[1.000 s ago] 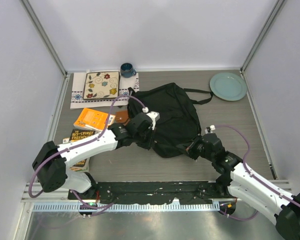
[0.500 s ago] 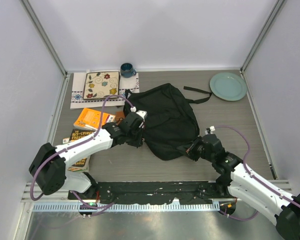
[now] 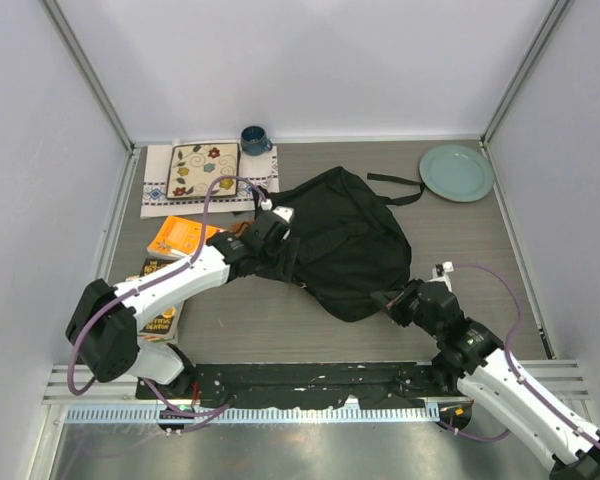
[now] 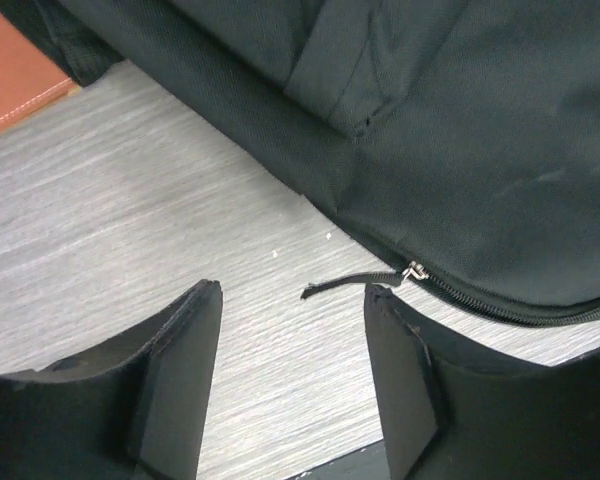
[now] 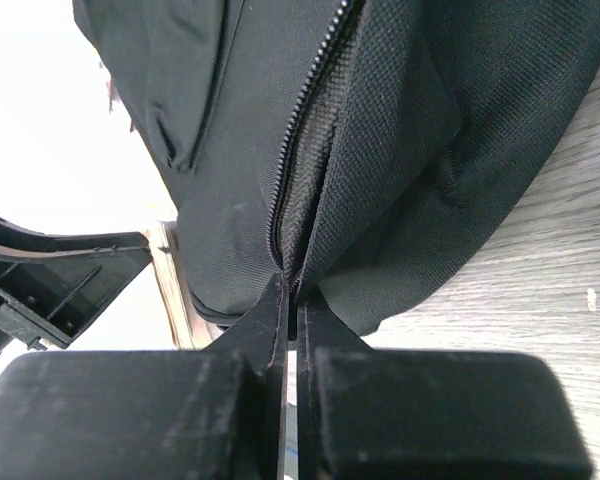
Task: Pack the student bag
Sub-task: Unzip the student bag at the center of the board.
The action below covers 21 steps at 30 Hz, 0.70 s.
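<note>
The student bag (image 3: 350, 245) lies in the middle of the table (image 3: 280, 325). The right gripper (image 5: 292, 295) pinches its zipper edge, and the left gripper (image 4: 292, 292) gapes over the zipper pull (image 4: 355, 283). A tug could slip that thin pinch.

One student bag (image 3: 345, 240), two books (image 3: 180, 237), one plate (image 3: 457, 172), one mug (image 3: 254, 139), one patterned tile (image 3: 202, 170)

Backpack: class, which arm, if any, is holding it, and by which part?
The right gripper, jaws shut, pinches the backpack by the fabric edge beside its zipper. The left gripper, jaws open, holds nothing.
</note>
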Tool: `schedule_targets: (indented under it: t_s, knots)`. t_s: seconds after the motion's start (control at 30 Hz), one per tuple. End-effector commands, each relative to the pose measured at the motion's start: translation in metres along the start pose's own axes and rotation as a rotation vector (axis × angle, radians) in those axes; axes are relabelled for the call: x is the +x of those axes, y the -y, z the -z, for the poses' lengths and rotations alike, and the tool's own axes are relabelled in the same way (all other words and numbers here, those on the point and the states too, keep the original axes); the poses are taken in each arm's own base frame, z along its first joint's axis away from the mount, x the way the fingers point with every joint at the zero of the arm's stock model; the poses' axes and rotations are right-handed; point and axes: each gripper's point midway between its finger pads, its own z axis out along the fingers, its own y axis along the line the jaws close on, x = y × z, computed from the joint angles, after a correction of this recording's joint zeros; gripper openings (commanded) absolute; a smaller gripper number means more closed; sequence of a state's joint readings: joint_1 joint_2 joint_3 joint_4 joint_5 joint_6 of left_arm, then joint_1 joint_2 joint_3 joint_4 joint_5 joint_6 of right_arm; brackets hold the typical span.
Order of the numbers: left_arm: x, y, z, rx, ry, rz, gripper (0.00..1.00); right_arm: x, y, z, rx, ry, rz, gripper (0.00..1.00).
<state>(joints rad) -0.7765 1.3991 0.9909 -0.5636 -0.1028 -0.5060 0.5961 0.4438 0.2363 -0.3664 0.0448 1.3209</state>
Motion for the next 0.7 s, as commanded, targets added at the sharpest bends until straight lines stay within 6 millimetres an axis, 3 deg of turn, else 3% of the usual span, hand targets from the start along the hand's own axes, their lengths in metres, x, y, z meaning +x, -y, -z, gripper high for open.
schedule_targets:
  t_s: [0.0,0.13,0.23,0.4,0.53,0.63,0.67]
  knots:
    - [-0.040,0.005,0.016,-0.021,0.088,-0.008,0.67,-0.022,0.016,-0.004,0.020,0.140,-0.079,0.00]
    - [-0.056,-0.007,0.043,-0.067,0.172,0.011,0.89,-0.009,0.018,-0.015,0.039,0.084,-0.075,0.00]
    - [-0.059,-0.015,0.061,-0.073,0.217,0.035,0.98,-0.005,0.009,-0.019,0.030,0.078,-0.069,0.00]
    - [-0.047,-0.031,0.073,-0.118,0.217,0.077,1.00,0.020,-0.012,-0.026,0.004,0.006,-0.019,0.01]
    - [-0.041,-0.058,0.083,-0.201,0.244,0.122,0.99,0.025,-0.018,-0.026,0.038,0.009,0.094,0.23]
    - [-0.033,-0.077,0.087,-0.244,0.239,0.158,1.00,0.017,-0.023,-0.016,0.033,0.034,0.177,0.54]
    - [-0.030,-0.084,0.091,-0.264,0.238,0.167,1.00,0.009,-0.035,-0.007,0.012,0.061,0.221,0.62]
